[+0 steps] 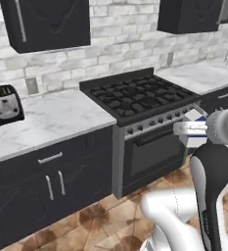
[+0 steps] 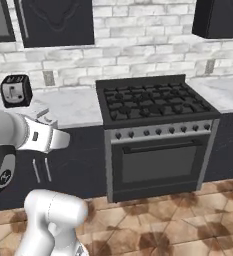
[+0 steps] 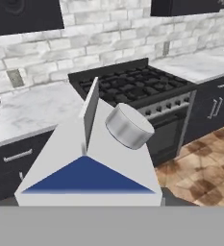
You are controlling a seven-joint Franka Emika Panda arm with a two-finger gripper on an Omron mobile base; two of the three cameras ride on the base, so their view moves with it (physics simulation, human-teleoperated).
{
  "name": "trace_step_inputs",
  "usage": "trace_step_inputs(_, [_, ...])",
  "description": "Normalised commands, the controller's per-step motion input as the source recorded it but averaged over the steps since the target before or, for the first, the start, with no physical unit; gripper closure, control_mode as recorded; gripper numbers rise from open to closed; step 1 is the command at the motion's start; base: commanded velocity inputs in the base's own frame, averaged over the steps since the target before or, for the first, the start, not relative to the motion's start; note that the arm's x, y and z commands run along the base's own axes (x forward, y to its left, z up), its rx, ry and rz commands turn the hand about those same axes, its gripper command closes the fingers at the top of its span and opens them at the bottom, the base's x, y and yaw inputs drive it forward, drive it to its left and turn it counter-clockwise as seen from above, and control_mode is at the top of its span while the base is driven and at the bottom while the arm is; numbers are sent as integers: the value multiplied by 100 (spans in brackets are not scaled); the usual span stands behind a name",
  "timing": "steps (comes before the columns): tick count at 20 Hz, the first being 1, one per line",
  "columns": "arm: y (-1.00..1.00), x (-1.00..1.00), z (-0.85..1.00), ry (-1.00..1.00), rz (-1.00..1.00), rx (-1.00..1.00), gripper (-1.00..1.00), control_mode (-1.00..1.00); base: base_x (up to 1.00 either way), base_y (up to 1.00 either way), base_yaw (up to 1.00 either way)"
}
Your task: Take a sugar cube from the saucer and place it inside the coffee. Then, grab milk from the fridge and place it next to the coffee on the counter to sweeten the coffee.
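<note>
1. Left base view. Marble worktop (image 1: 52, 120) runs along a pale brick wall to a black gas stove (image 1: 140, 98), with a toaster (image 1: 6, 104) at the far left and dark cabinets below. At the right edge the arm holds the milk (image 1: 194, 128) out in front of the oven door: a white carton with a blue lower band, carried off the floor and off any surface. The gripper (image 1: 193, 128) is largely masked by wrist and carton.

2. Right base view. Stove (image 2: 155, 102) stands centre, the toaster (image 2: 15, 90) left on the worktop (image 2: 73, 107). The wrist reaches in from the left, and a small white corner of the carton (image 2: 44, 116) shows above it.

3. Hand view. The milk (image 3: 89, 168) lies close under the camera, its gabled top and round grey cap towards the lens and blue panel below. Finger tips are hidden, but the carton riding with the hand suggests the jaws are clamped on it. Its cap is on, so the contents cannot be seen.

4. Step in hand, as a judgement: the milk leg, carton in transit. Next the base must bring the coffee into reach, then the carton goes down upright on the worktop just beside the mug, without knocking it.
</note>
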Motion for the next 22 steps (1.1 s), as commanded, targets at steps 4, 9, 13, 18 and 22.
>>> trace_step_inputs(4, [0, 0, 0, 0, 0, 0, 100, 100, 69, -96, -45])
trace_step_inputs(9, [0, 0, 0, 0, 0, 0, 100, 100, 92, -90, -36])
trace_step_inputs(13, [0, 0, 0, 0, 0, 0, 100, 100, 100, -83, -26])
trace_step_inputs(18, [0, 0, 0, 0, 0, 0, 100, 100, 100, -79, -16])
trace_step_inputs(22, [0, 0, 0, 0, 0, 0, 100, 100, 100, -83, -7])
